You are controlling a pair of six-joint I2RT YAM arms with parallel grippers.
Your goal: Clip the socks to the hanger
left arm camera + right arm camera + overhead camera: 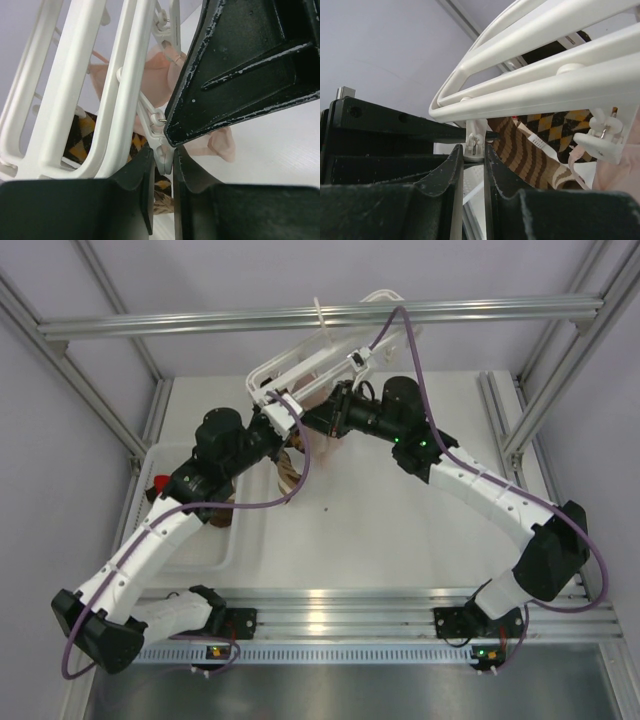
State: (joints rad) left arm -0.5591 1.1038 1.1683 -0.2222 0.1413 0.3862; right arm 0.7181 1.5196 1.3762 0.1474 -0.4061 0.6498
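The left fingers [136, 186] are clenched on a white clip [156, 131] of the hanger [545, 85]. The right fingers [445, 175] pinch a clip under its bar; I cannot tell whether it is the same one. One striped sock [520, 152] hangs beside them, its small white tag unreadable. Next come one argyle sock [552, 122] and one pink sock [155, 75]. The hanger hangs from the rail [200, 325] above the surface [400, 530].
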